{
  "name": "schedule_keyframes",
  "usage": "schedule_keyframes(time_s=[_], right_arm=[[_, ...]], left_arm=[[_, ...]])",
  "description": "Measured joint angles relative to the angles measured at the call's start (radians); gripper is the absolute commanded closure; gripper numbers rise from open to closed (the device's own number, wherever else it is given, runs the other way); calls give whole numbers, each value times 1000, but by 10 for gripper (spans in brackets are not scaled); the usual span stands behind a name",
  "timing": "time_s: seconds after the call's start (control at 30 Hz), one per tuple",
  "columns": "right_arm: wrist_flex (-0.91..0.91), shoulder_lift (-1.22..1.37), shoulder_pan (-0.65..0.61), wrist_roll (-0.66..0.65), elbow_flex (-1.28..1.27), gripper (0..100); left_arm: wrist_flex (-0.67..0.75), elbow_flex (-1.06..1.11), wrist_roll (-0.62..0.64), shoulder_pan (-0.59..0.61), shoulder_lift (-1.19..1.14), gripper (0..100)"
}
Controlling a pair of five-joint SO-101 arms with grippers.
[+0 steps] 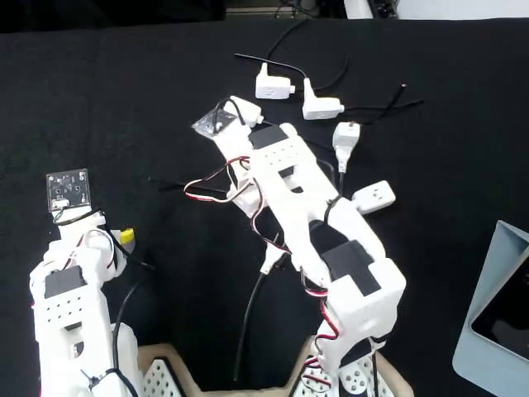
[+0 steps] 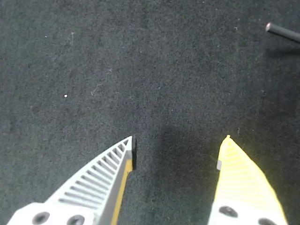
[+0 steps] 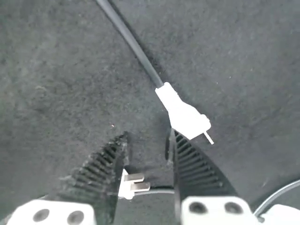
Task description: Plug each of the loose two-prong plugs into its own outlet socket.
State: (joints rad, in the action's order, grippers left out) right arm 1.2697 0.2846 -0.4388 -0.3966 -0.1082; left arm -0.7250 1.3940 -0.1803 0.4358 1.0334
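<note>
Plug (image 3: 183, 117) lies just beyond the tip of my right gripper (image 3: 147, 140), half open and holding nothing, its long axis slanting away along its cable (image 3: 133, 44).

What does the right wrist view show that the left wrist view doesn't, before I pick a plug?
Right wrist view: a white plug on a black cord lies just past the right gripper, and a second plug, two prongs visible, sits low between its fingers. Left wrist view: the left gripper over bare black cloth, with a cable end off at the edge. Shared: the black cloth underneath, and each gripper open, clamping nothing.
</note>
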Motion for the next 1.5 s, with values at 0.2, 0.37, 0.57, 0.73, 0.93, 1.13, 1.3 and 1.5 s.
schedule_keyframes(time_s=[0.2, 0.37, 0.57, 0.73, 0.93, 1.13, 1.3, 1.5], right_arm=[[-46, 28, 40, -57, 0, 881], [-89, 75, 64, -97, 2, 881], [-147, 130, 69, -100, 32, 881], [-180, 176, 74, -101, 35, 887], [-180, 176, 77, -101, 35, 981], [-118, 173, 78, -100, 37, 987], [2, 158, 75, -68, 43, 982], [86, 170, 55, -3, 58, 900]], left_arm=[[0, 0, -2, 0, 0, 711], [0, 0, -2, 0, 0, 711], [0, 0, -2, 0, 0, 711], [0, 0, -2, 0, 0, 711], [0, 0, -3, 0, 0, 711], [0, 0, -3, 0, 0, 711], [0, 0, -3, 0, 0, 711], [0, 0, -3, 0, 0, 711]])
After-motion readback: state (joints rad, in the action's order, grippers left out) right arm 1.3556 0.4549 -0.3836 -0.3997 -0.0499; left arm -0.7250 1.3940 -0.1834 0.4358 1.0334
